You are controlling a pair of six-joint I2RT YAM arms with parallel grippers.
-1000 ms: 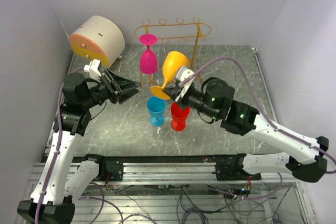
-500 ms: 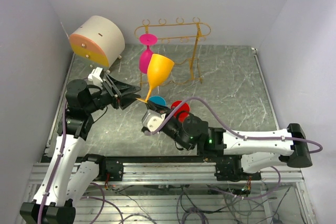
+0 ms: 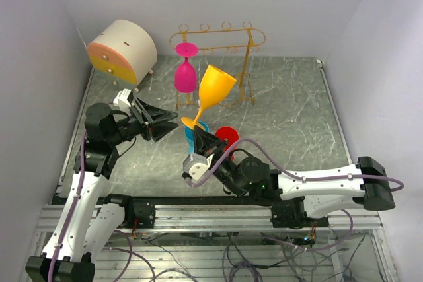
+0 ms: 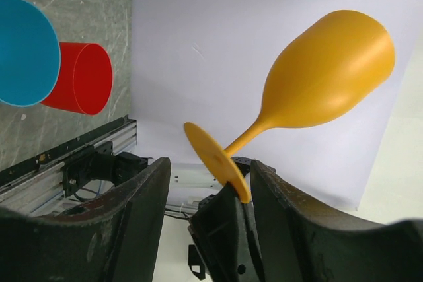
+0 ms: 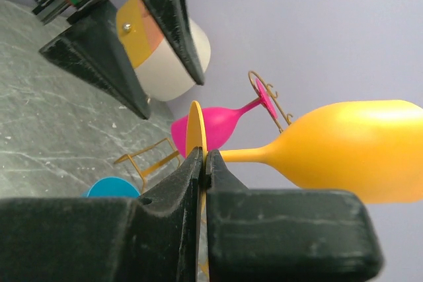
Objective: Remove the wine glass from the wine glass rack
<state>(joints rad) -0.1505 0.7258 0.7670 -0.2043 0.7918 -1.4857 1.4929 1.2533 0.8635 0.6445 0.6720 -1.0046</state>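
Progress is well advanced: the orange wine glass (image 3: 216, 87) is off the wine glass rack (image 3: 246, 64) and is held in the air above the middle of the counter (image 3: 284, 110), nearer than the rack, bowl tilted up and to the right. Its foot is clamped edge-on by the right tool (image 5: 202, 158). The left tool (image 3: 168, 119), fingers apart, is poised just left of that foot and holds nothing. A pink glass (image 3: 186, 77) hangs upside down from the rack's left end. A blue glass (image 4: 26, 51) and a red glass (image 4: 79, 77) stand on the counter below. Setting the orange glass down appears to be left, and perhaps freeing the pink one.

The orange wine glass (image 3: 215, 87) looks like smooth, matt plastic. The wine glass rack (image 3: 247, 61) behind it is thin golden wire.
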